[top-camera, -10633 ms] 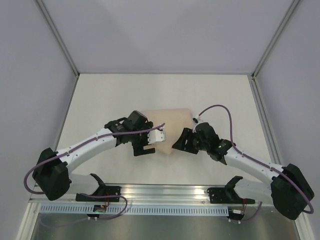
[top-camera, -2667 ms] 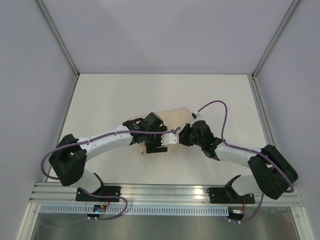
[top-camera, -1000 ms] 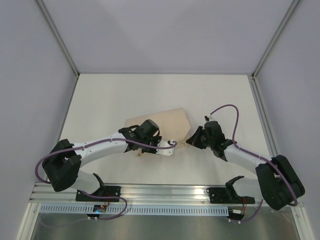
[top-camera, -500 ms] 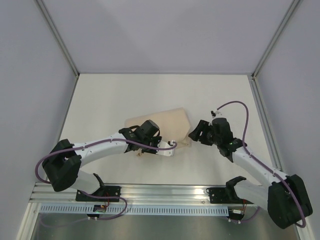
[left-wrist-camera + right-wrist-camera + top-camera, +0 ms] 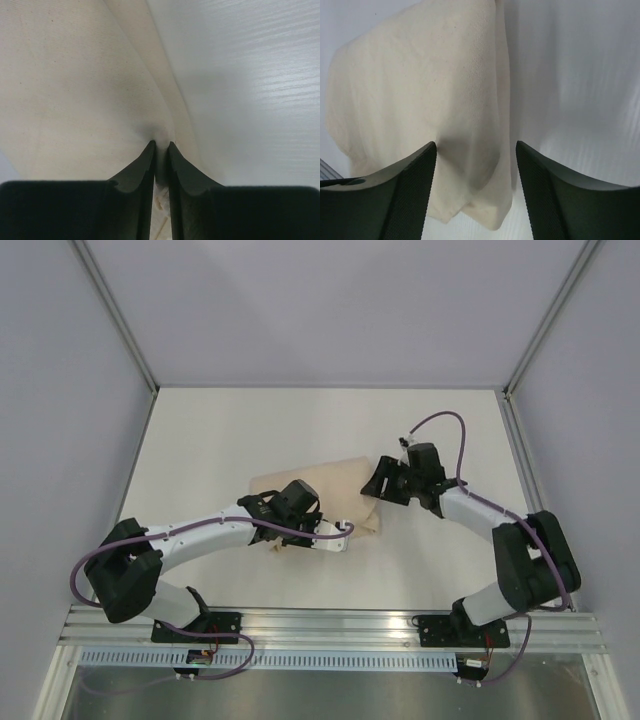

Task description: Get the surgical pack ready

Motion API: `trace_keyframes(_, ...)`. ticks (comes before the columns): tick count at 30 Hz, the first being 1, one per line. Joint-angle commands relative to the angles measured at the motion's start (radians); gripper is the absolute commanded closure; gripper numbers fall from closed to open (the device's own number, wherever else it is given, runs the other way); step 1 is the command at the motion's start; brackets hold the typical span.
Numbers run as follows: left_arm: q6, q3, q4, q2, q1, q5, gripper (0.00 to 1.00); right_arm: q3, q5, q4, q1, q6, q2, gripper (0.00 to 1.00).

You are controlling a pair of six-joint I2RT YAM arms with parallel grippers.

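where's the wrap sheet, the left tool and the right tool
wrap sheet point(image 5: 345, 480), top view, its bare middle
left tool point(image 5: 161, 145), left wrist view, between its fingertips
right tool point(image 5: 475, 146), right wrist view, between its fingertips

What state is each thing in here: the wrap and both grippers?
Wrap sheet: folded over, lying on the table.
Left gripper: fingers almost closed, pinching a fold of the sheet.
Right gripper: fingers wide open, holding nothing, over the sheet's edge.
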Motion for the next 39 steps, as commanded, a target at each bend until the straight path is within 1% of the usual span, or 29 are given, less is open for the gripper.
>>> trace_keyframes(1,-0.029,0.004,-0.102,-0.003,0.006,-0.010,0.74,0.044,-0.118,0.133,-0.004,0.027,0.106,0.36)
trace_keyframes(2,-0.029,0.005,-0.104,-0.005,0.006,-0.013,0.68,0.037,-0.136,0.152,-0.004,0.040,0.123,0.41)
trace_keyframes(3,-0.035,0.007,-0.109,-0.011,0.006,-0.014,0.64,0.027,-0.166,0.194,-0.003,0.057,0.148,0.43)
trace_keyframes(4,-0.040,0.013,-0.112,-0.015,0.006,-0.016,0.59,0.001,-0.173,0.216,-0.003,0.075,0.153,0.49)
trace_keyframes(5,-0.041,0.017,-0.119,-0.020,0.006,-0.013,0.51,-0.011,-0.180,0.231,-0.003,0.083,0.157,0.53)
trace_keyframes(7,-0.061,0.054,-0.180,-0.044,0.006,0.001,0.45,-0.035,-0.189,0.259,-0.003,0.091,0.153,0.60)
trace_keyframes(8,-0.066,0.068,-0.211,-0.057,0.006,0.031,0.42,-0.054,-0.190,0.262,-0.003,0.092,0.147,0.69)
trace_keyframes(9,-0.066,0.083,-0.275,-0.089,0.006,0.054,0.38,-0.063,-0.190,0.268,-0.003,0.092,0.141,0.72)
trace_keyframes(10,-0.070,0.111,-0.303,-0.106,0.006,0.076,0.36,-0.072,-0.189,0.270,-0.003,0.092,0.127,0.76)
trace_keyframes(11,-0.072,0.123,-0.331,-0.124,0.006,0.110,0.32,-0.088,-0.187,0.273,-0.003,0.092,0.118,0.77)
trace_keyframes(13,-0.090,0.163,-0.403,-0.167,0.006,0.128,0.30,-0.101,-0.184,0.273,-0.003,0.091,0.096,0.80)
trace_keyframes(15,-0.113,0.191,-0.463,-0.185,0.006,0.116,0.30,-0.124,-0.171,0.272,-0.003,0.094,0.081,0.84)
trace_keyframes(16,-0.141,0.203,-0.469,-0.193,0.006,0.081,0.29,-0.132,-0.166,0.273,-0.003,0.095,0.067,0.87)
trace_keyframes(18,-0.173,0.208,-0.469,-0.215,0.010,0.030,0.27,-0.154,-0.151,0.278,-0.004,0.095,0.058,0.89)
trace_keyframes(19,-0.187,0.209,-0.469,-0.221,0.027,-0.023,0.26,-0.155,-0.143,0.276,-0.004,0.094,0.058,0.91)
trace_keyframes(21,-0.236,0.214,-0.469,-0.236,0.050,-0.059,0.23,-0.154,-0.135,0.275,-0.007,0.092,0.064,0.94)
trace_keyframes(22,-0.253,0.215,-0.468,-0.242,0.084,-0.086,0.22,-0.152,-0.135,0.276,-0.009,0.092,0.070,0.98)
trace_keyframes(25,-0.307,0.214,-0.446,-0.274,0.144,-0.128,0.17,-0.152,-0.120,0.287,-0.009,0.103,0.082,1.00)
trace_keyframes(26,-0.316,0.215,-0.443,-0.281,0.197,-0.151,0.15,-0.154,-0.117,0.294,-0.007,0.112,0.084,1.00)
trace_keyframes(28,-0.343,0.226,-0.441,-0.294,0.260,-0.152,0.14,-0.167,-0.112,0.328,-0.007,0.149,0.082,0.99)
trace_keyframes(29,-0.354,0.232,-0.444,-0.301,0.338,-0.154,0.14,-0.175,-0.109,0.343,-0.004,0.169,0.081,1.00)
trace_keyframes(31,-0.376,0.255,-0.455,-0.302,0.410,-0.123,0.14,-0.203,-0.062,0.386,0.033,0.237,0.078,0.99)
trace_keyframes(32,-0.382,0.263,-0.467,-0.305,0.467,-0.108,0.14,-0.207,-0.017,0.408,0.054,0.258,0.079,1.00)
trace_keyframes(34,-0.397,0.275,-0.477,-0.310,0.513,-0.088,0.13,-0.214,0.039,0.425,0.132,0.310,0.094,1.00)
trace_keyframes(35,-0.400,0.277,-0.481,-0.311,0.532,-0.088,0.12,-0.217,0.070,0.434,0.158,0.369,0.101,0.99)
trace_keyframes(36,-0.403,0.277,-0.486,-0.313,0.568,-0.089,0.12,-0.218,0.116,0.466,0.206,0.394,0.111,0.99)
trace_keyframes(39,-0.425,0.265,-0.484,-0.311,0.628,-0.080,0.12,-0.235,0.178,0.538,0.244,0.488,0.133,1.00)
